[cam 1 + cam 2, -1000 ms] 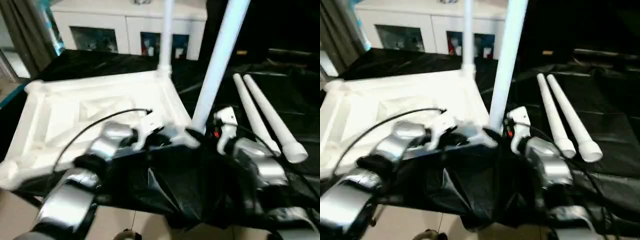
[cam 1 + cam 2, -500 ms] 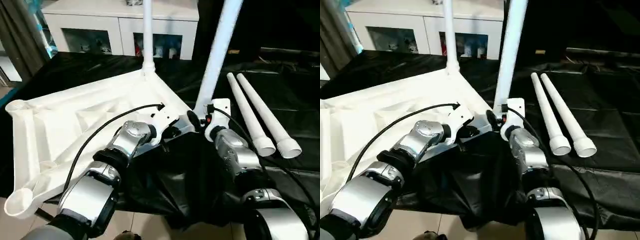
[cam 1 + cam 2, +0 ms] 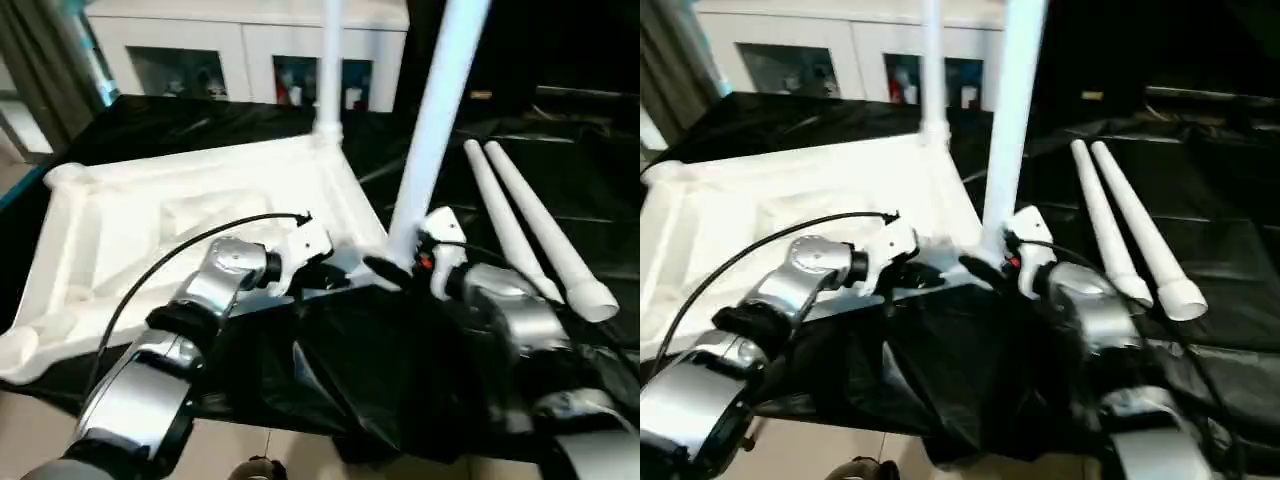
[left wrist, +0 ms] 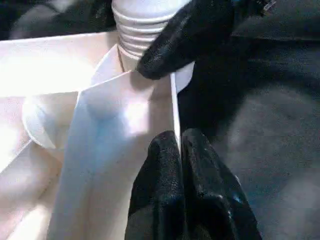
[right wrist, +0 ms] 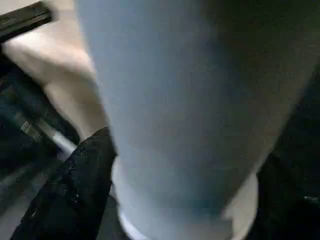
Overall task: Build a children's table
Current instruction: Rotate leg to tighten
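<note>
The white tabletop (image 3: 180,220) lies underside up on the black-draped work table. One leg (image 3: 328,60) stands in its far corner socket. A second leg (image 3: 432,130) stands upright in the near right corner. My right gripper (image 3: 398,262) is open, with its fingers (image 5: 80,190) on either side of that leg's base (image 5: 190,100); one finger (image 4: 180,40) rests against the ribbed end (image 4: 140,25). My left gripper (image 4: 180,142) is shut on the tabletop's thin rim (image 4: 172,100) beside that corner. Two loose legs (image 3: 520,230) lie side by side at the right.
The black cloth (image 3: 350,370) hangs in folds over the table's front edge, with pale floor below. A white cabinet (image 3: 250,50) with glass doors stands behind the table, and a grey curtain (image 3: 40,60) hangs at the far left.
The tabletop has swung and shifted on the table. Both grippers stay at the near right corner and the leg there still stands upright.
</note>
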{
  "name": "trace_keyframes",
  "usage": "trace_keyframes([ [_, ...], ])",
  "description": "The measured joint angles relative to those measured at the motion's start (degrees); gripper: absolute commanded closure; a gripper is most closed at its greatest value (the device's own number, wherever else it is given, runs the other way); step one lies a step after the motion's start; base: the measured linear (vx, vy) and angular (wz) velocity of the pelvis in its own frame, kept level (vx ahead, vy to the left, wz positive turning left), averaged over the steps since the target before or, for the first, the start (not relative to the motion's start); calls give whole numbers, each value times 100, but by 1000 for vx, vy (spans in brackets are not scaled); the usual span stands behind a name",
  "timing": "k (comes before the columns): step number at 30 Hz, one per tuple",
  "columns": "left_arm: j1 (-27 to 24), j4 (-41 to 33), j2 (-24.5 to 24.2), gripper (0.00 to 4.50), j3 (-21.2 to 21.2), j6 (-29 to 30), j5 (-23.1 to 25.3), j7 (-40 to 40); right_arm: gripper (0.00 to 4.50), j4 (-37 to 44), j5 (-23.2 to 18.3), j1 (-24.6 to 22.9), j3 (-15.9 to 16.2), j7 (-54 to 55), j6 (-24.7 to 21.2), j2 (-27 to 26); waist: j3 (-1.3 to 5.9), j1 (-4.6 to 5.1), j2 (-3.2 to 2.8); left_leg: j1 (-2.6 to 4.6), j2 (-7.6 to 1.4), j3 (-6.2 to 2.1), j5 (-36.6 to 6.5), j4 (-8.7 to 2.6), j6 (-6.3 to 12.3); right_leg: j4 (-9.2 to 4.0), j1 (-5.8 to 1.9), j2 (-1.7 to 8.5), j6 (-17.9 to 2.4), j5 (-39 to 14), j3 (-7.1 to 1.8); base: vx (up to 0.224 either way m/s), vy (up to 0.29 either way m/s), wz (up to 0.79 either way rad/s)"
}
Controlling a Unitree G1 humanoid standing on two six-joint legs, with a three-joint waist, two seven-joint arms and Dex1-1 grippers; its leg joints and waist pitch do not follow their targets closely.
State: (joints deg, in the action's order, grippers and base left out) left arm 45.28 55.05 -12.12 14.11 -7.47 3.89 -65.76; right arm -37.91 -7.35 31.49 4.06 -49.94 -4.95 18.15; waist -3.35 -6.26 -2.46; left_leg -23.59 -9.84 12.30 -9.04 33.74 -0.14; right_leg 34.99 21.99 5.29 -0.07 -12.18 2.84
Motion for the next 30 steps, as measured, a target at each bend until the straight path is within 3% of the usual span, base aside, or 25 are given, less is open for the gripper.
trace_keyframes([
  [12,-198,-241,-260,450,0,-25,-187,-738,80,393,-197,-61,221,-1137,-136,336,-5,-21,-25,10,-4,21,1,5,-1,8,0,1,0,0,-15,0,0,0],
  [15,-205,-252,-292,450,-1,-25,-196,-785,105,397,-235,-61,221,-1229,-179,336,-5,-28,-25,10,-5,22,1,5,-1,9,1,1,0,0,-15,0,0,0],
  [22,-230,-260,-294,450,6,-21,-194,-829,162,476,-337,-240,223,-1273,-218,320,-5,-27,-25,11,-5,23,1,5,-1,9,1,1,0,0,-15,0,0,0],
  [30,-235,-246,-250,450,5,-12,-140,-503,176,496,-300,-345,97,-608,-177,80,-4,6,-26,22,-6,31,1,7,-1,16,-1,1,0,0,-25,0,0,0],
])
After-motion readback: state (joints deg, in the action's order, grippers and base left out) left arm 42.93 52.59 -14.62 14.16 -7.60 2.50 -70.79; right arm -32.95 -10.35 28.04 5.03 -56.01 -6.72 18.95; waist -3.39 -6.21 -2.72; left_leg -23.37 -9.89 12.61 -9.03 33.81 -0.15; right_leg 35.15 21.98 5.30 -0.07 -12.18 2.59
